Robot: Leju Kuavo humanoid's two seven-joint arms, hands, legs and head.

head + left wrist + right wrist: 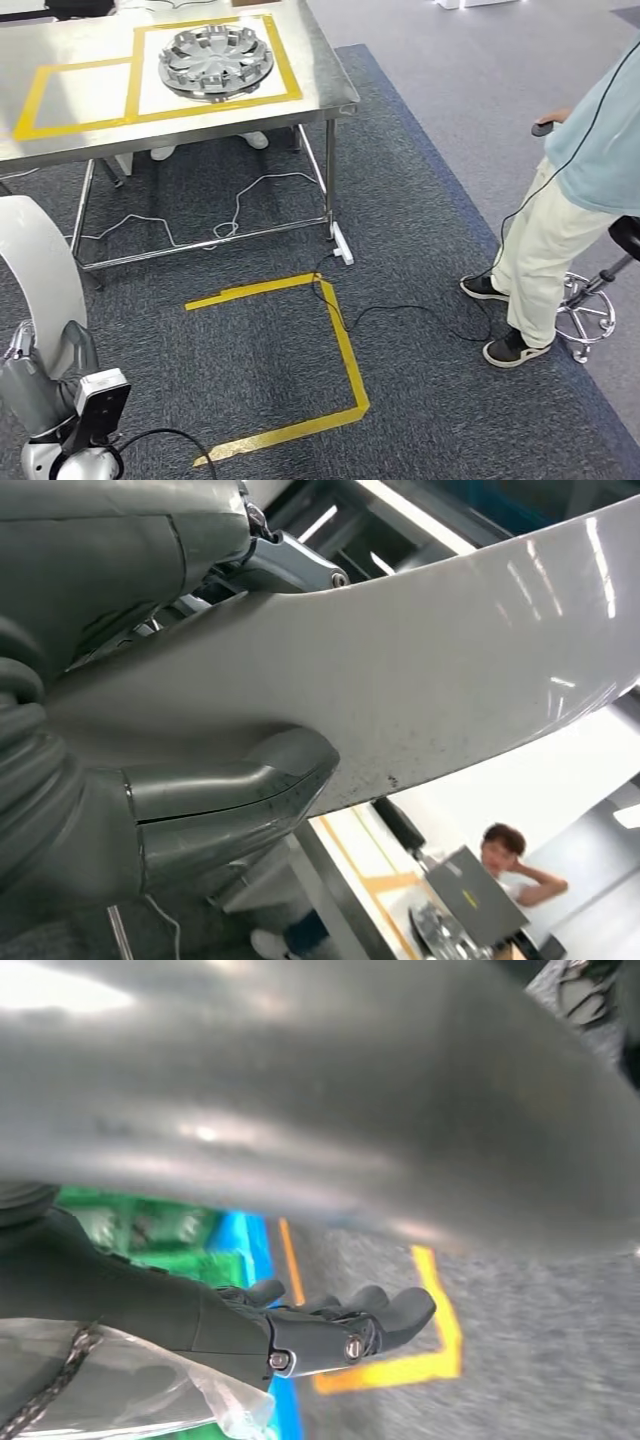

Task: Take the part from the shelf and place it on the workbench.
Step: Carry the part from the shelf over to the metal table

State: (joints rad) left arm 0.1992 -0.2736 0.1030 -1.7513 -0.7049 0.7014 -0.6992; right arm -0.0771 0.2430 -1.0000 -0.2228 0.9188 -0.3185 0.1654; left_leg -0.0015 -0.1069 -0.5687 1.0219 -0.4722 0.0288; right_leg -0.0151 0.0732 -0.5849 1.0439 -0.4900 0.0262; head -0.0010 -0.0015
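A white curved panel part (38, 270) rises at the lower left of the head view, and my left hand (45, 385) holds its lower end. In the left wrist view my left hand (113, 780) grips the part (453, 670) with its thumb (241, 780) pressed flat on the glossy surface. In the right wrist view a dark grey shape passes blurred close to the camera. My right hand (324, 1330) is away from the part with its dark fingers stretched straight, the floor showing beyond them. The steel workbench (317, 60) stands ahead.
A silver wheel cover (215, 60) lies in a yellow-taped square on the workbench, with a second taped square (75, 95) beside it. Yellow tape (347, 350) and cables (241, 200) mark the carpet. A person (573, 200) stands at the right by a stool (589, 310).
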